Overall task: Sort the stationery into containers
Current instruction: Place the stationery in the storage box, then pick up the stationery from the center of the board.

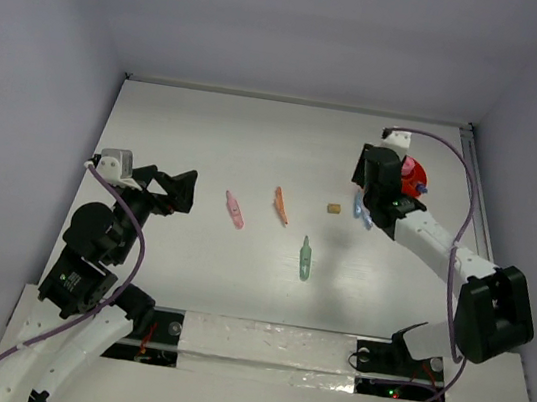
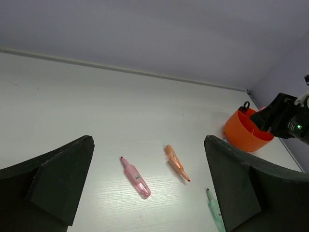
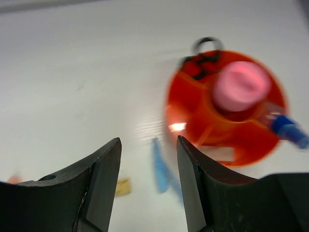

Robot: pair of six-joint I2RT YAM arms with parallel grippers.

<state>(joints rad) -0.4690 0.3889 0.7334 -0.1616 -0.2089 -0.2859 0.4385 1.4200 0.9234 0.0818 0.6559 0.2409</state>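
The red-orange bowl (image 1: 417,189) stands at the back right and holds a pink-capped bottle (image 3: 240,86), a blue-capped bottle (image 3: 289,131) and black-handled scissors (image 3: 203,60). My right gripper (image 3: 148,140) hovers just beside the bowl (image 3: 251,153), open and empty, above a blue pen (image 3: 159,166) lying on the table. A tan eraser (image 3: 123,186) lies left of that pen. Mid-table lie a pink pen (image 1: 235,210), an orange pen (image 1: 281,206) and a green pen (image 1: 306,258). My left gripper (image 2: 148,142) is wide open and empty, raised at the left, facing the pink pen (image 2: 135,177) and the orange pen (image 2: 176,163).
White walls close the table at the back and both sides. The right arm (image 2: 287,118) reaches past the bowl (image 2: 244,135). A taped strip runs along the near edge between the arm bases (image 1: 257,346).
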